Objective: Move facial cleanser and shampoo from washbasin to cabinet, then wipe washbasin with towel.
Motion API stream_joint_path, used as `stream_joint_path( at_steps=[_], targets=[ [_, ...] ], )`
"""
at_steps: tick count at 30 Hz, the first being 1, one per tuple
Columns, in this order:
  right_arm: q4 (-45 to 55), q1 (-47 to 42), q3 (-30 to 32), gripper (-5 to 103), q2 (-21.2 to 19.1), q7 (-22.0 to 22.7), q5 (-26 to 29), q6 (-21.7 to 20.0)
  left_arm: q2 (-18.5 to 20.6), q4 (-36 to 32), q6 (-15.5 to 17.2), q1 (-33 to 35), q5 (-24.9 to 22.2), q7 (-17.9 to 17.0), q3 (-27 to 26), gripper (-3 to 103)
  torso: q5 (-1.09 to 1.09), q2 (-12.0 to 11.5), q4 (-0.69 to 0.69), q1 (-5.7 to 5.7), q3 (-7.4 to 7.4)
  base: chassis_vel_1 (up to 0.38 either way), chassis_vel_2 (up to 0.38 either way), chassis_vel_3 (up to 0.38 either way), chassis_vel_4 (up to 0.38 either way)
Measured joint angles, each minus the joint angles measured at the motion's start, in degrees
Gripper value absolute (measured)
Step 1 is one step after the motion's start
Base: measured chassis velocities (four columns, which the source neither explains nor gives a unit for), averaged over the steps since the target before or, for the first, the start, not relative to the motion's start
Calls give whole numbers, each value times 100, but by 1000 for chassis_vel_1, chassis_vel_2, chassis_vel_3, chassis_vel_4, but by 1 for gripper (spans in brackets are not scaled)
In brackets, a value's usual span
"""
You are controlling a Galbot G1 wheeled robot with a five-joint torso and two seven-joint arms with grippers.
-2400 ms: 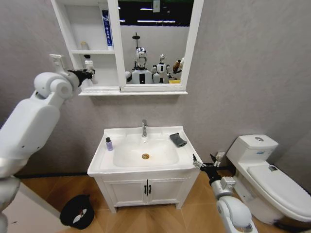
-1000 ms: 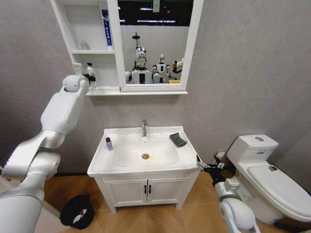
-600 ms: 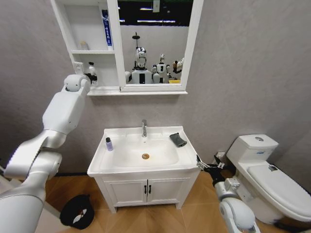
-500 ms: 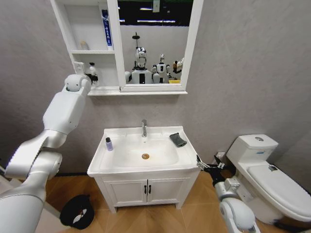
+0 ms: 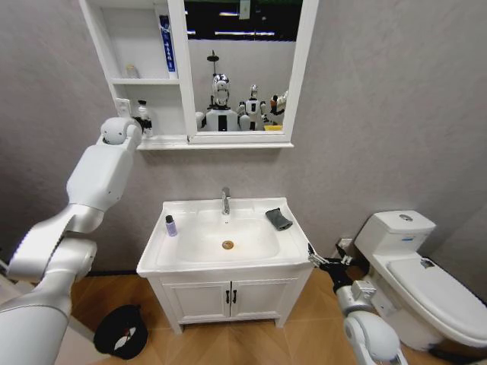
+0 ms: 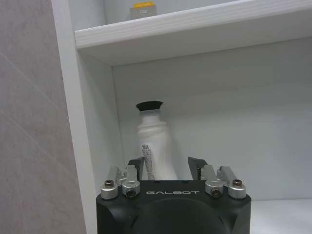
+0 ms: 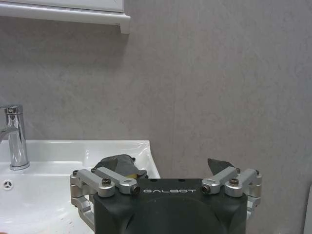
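Note:
The white cabinet (image 5: pixel 106 53) hangs above the washbasin (image 5: pixel 225 262). On its lower shelf stands a white squeeze bottle with a black cap (image 6: pixel 154 146), apparently the facial cleanser (image 5: pixel 141 112). My left gripper (image 6: pixel 165 165) is open, with one finger on each side of the bottle's base and a gap on one side; in the head view the left gripper (image 5: pixel 138 121) is at the shelf. A small purple bottle (image 5: pixel 170 225), apparently the shampoo, stands on the washbasin's left rim. The dark grey towel (image 5: pixel 278 219) lies on the right rim. My right gripper (image 5: pixel 323 261) hangs open beside the washbasin's right edge.
A chrome tap (image 5: pixel 225 201) stands behind the bowl. A blue tube (image 5: pixel 167 46) leans in the cabinet's upper shelf. The mirror panel (image 5: pixel 242 68) is right of the shelves. A white toilet (image 5: pixel 415 277) stands to the right, and a black bin (image 5: pixel 120 331) sits on the floor at the left.
Since 2.4 s ago my left arm has swung in under the shelf while its gripper stayed at the white bottle. Over the last second almost nothing has moved.

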Motion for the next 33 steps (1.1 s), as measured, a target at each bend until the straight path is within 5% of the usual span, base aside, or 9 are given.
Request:
stream_joint_path(
  at_steps=[9, 16, 27, 31, 33],
  targets=[
    [13, -55, -7, 100, -10, -9, -11, 16, -23, -94, 32, 41, -29, -12, -30, 90, 0, 0, 0, 0, 0, 0, 0, 0, 0],
    [56, -49, -18, 100, -10, -2, -13, 17, 93, -421, 158, 116, -224, -132, -40, 100, 0, 0, 0, 0, 0, 0, 0, 0, 0],
    [95, -43, -117, 100, 32, 93, -70, -64, 1237, -3147, 651, 1360, -1471, -1124, -402, 100, 2, 0, -2, -1, -1, 0, 0, 0, 0],
    [94, -43, -135, 100, 37, 128, -76, -85, 1891, -4343, 716, 2501, -1876, -1454, -985, 100, -3, 0, 3, 0, -1, 0, 0, 0, 0],
    [92, -83, -134, 100, 35, 129, -74, -85, 2217, -5248, 476, 3642, -1912, -1581, -1571, 100, 2, 1, 1, -1, -1, 0, 0, 0, 0]
  ],
)
